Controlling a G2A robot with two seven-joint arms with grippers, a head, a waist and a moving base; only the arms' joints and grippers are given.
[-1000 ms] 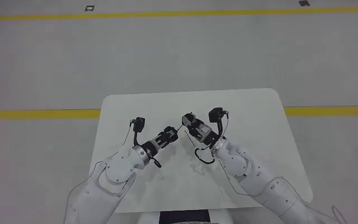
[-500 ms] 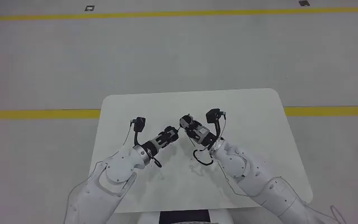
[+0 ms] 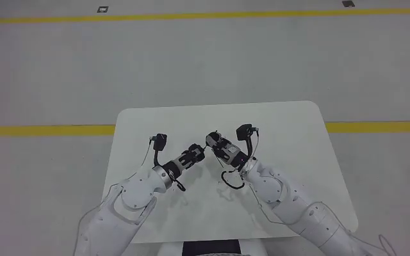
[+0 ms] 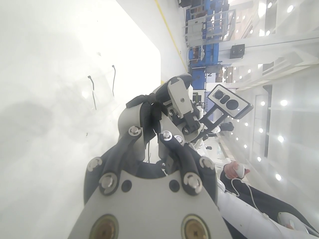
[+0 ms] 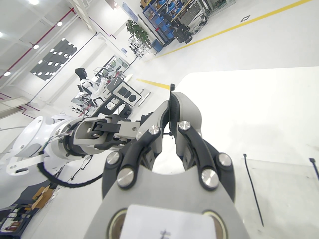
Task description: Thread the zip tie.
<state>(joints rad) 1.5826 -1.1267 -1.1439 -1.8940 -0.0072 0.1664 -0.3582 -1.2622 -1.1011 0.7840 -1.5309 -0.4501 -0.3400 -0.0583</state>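
Both arms are raised over the white table (image 3: 282, 128), and their grippers meet tip to tip above its middle. The right gripper (image 5: 170, 108) has its fingers closed narrow on the zip tie (image 5: 170, 119). The black strap runs along the seam between the two pads, and its square head (image 5: 172, 86) sticks out just past the fingertips. Behind the pads, a thin black strand crosses the open gap between the fingers sideways, coming from the side where the other arm enters. Whether that strand passes through the head cannot be told.

The left gripper (image 3: 196, 153) points straight at the right one, its tips almost touching the right fingers. In the left wrist view its fingers are drawn close together, dark pads meeting. A fine black strand runs back from between them toward the palm, so they appear to pinch the strap's other end. The exact point of grip is hidden behind the pads.

The zip tie is thus held in the air between the two grippers, clear of the table.

Two spare ties (image 5: 253, 190) lie flat on the table beneath the arms. They are side by side, roughly parallel and not touching, with their heads at the same end, and no gripper touches them
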